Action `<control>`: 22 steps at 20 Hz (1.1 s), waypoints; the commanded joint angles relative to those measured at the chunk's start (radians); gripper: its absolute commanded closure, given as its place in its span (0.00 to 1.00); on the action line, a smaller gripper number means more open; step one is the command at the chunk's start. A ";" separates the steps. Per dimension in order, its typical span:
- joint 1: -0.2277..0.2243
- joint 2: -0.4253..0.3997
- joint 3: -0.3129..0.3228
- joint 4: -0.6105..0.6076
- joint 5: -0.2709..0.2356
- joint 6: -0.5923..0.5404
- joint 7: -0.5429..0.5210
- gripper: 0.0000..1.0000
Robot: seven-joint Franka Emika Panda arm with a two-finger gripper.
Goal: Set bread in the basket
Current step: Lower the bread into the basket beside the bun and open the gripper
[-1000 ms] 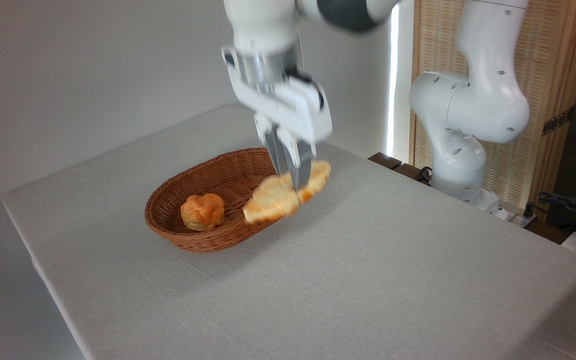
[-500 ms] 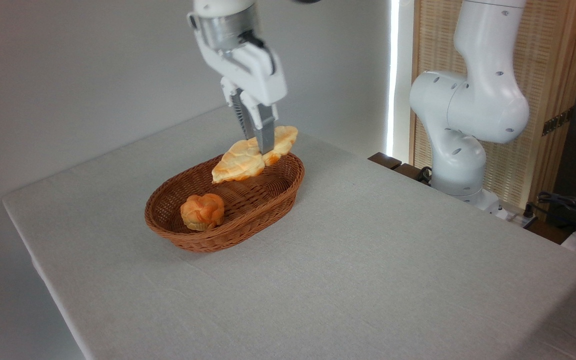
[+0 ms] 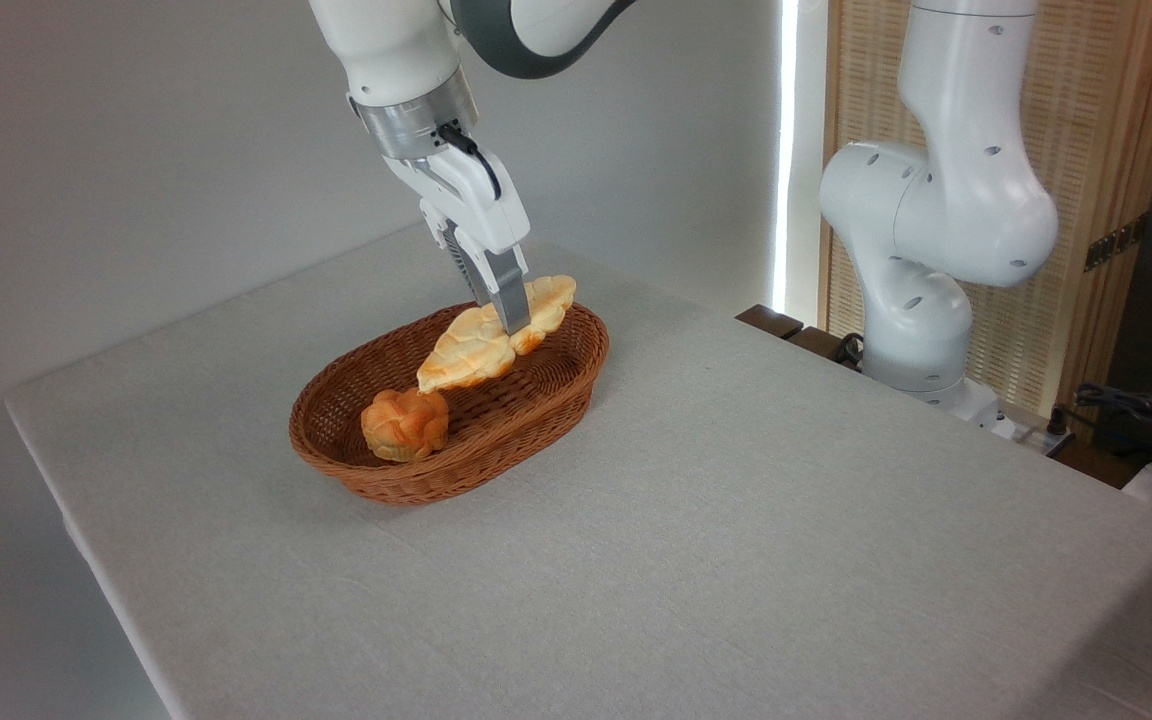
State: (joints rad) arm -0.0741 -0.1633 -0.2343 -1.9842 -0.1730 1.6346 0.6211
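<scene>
— One second has carried the bread (image 3: 492,335) from the 3 o'clock rim to above the basket (image 3: 436,475)?

— Yes; the hand (image 3: 502,312) pinches its middle, and it has sunk lower, its tip near the bun (image 3: 404,424) at 8 o'clock.

— So?

— Letting go likely finishes it.

Pale golden bread (image 3: 481,340) with browner edges and a lumpy, scored top sits between the grey jaws. Below the jaws, the basket (image 3: 536,400) is brown woven wicker with a braided rim. The bun (image 3: 404,423) lower left of the jaws is deep orange. The worktop (image 3: 736,520) is light grey cloth.
</scene>
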 commanded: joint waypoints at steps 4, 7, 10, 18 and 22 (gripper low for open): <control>-0.003 0.002 0.009 0.007 0.007 0.010 0.008 0.00; -0.003 0.001 0.007 0.007 0.007 0.010 0.009 0.00; -0.003 0.001 0.009 0.008 0.007 0.010 0.012 0.00; 0.013 -0.001 0.021 0.092 0.145 0.010 0.017 0.00; 0.060 0.016 0.056 0.175 0.136 0.013 0.057 0.00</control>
State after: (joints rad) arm -0.0525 -0.1649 -0.2145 -1.8905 -0.0373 1.6429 0.6244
